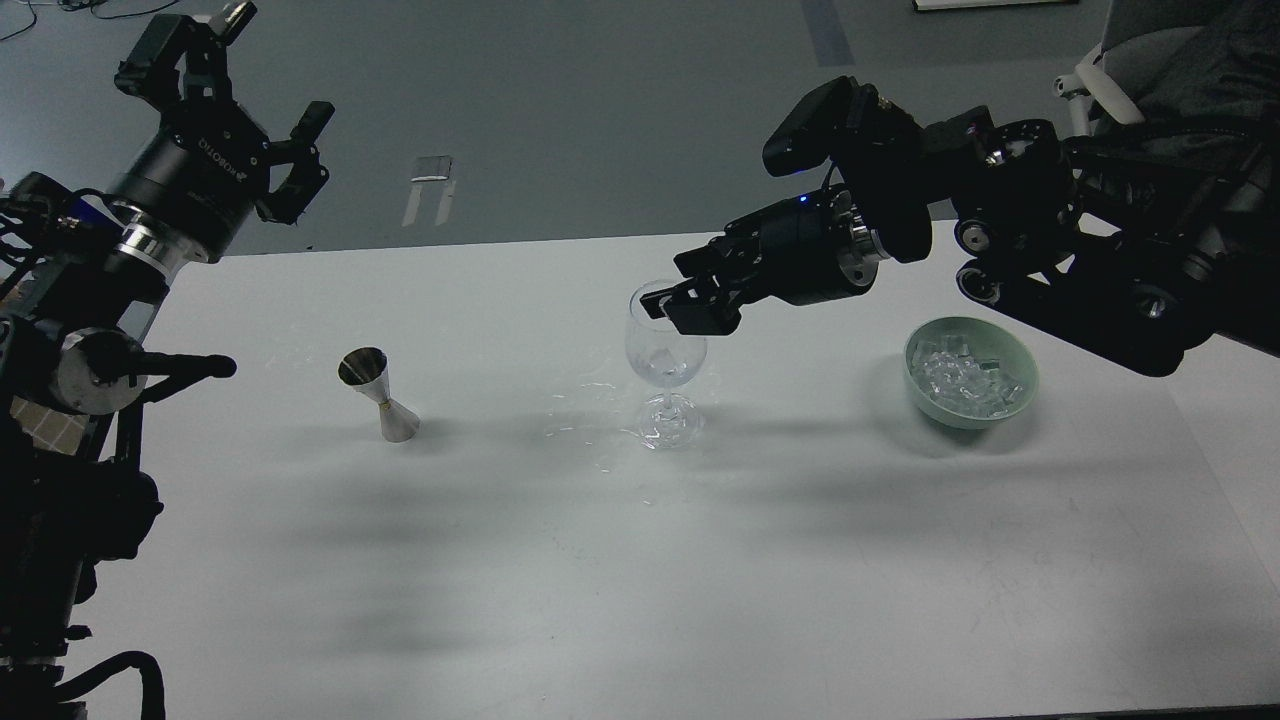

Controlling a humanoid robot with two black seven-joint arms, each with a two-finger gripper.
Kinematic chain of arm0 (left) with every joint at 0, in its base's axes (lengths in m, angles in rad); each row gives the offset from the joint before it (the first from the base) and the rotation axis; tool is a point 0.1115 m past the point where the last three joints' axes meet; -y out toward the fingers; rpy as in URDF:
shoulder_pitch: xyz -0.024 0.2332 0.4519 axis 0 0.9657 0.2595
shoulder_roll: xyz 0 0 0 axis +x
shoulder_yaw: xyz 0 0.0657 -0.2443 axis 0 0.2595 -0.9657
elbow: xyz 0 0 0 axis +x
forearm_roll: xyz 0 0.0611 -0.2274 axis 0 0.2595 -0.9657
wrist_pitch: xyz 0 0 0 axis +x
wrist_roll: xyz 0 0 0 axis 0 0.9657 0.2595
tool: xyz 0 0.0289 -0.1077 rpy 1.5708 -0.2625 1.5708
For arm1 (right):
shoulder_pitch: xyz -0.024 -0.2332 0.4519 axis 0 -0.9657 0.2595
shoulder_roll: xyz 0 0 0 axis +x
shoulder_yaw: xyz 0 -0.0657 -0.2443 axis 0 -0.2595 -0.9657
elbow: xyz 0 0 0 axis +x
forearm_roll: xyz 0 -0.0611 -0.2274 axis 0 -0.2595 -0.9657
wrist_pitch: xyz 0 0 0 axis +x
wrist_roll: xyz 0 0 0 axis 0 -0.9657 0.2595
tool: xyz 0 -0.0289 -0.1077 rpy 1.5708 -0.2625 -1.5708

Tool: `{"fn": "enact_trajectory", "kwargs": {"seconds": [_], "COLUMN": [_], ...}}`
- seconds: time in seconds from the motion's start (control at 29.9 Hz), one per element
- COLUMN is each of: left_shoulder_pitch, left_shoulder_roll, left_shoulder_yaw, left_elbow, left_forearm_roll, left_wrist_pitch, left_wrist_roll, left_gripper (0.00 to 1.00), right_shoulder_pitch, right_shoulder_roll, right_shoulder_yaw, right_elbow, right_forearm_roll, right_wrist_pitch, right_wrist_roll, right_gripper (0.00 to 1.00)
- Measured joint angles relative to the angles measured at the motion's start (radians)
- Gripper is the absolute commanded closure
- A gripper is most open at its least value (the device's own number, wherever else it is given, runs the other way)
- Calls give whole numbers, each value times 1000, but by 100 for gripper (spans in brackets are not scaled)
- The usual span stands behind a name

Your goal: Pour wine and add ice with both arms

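While the jigger (378,394) and the stemmed glass (666,362) are standing on the pale surface (640,560) with the ice (965,374) heaped in the green bowl (1018,400), I am holding my right tool (668,303) over the rim, its grip unclear, risking toppling the glass, and my left tool (235,110) is hanging spread, empty.

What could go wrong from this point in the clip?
The right gripper sits at the rim of the glass, so a small sideways move might tip the tall stemmed glass. An ice cube let go there could miss and land on the table, which already shows wet splashes near the glass foot.
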Motion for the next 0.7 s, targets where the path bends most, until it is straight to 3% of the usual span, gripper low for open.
{"fn": "enact_trajectory", "kwargs": {"seconds": [0.27,0.33,0.47,0.5,0.53,0.7], "left_shoulder_pitch": [-6,-7,-7,-7,-7,-8], "left_shoulder_roll": [2,2,-2,-4,-4,-7], "left_shoulder_yaw": [0,0,0,0,0,0], "left_elbow": [3,4,7,8,9,12], "left_forearm_roll": [0,0,-1,-1,-2,-8], "left_wrist_pitch": [0,0,0,0,0,-1], "left_wrist_roll": [-1,-1,-1,-1,-1,3], "left_gripper": [2,2,2,2,2,2], "right_shoulder_pitch": [110,131,135,125,108,-65], "right_shoulder_roll": [-27,-28,-34,-36,-39,-33], "right_shoulder_yaw": [108,148,223,233,245,363], "right_elbow": [-82,-148,-301,-330,-360,-418], "right_forearm_roll": [140,203,437,504,580,898], "right_wrist_pitch": [0,0,0,0,0,-93], "right_wrist_roll": [-11,-14,-16,-16,-15,-11], "right_gripper": [33,26,17,5,2,0]}}
